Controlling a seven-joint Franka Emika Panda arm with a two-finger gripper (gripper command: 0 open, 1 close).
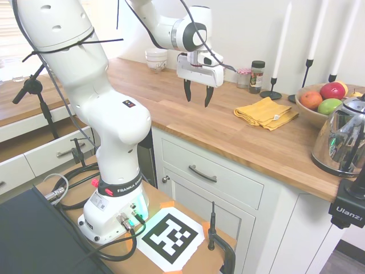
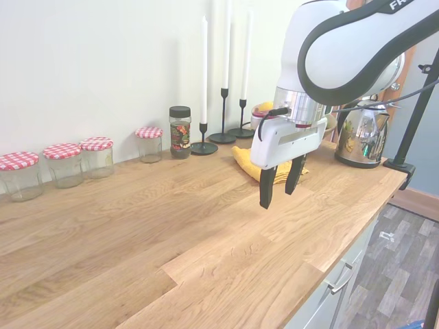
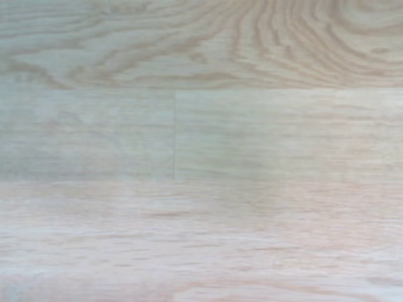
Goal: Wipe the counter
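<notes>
Hovering above bare wood, the gripper [image 1: 197,95] hangs with its two tapered black fingers spread apart, grasping nothing. Beneath it runs the counter [image 1: 188,123], a long butcher-block top of warm-brown planks with visible grain, over white panelled cabinets [image 1: 205,188]. To the right lies a folded yellow cloth [image 1: 265,112], soft and rumpled, apart from the gripper. Farther right stands a shiny rounded metal kettle [image 1: 342,140].
</notes>
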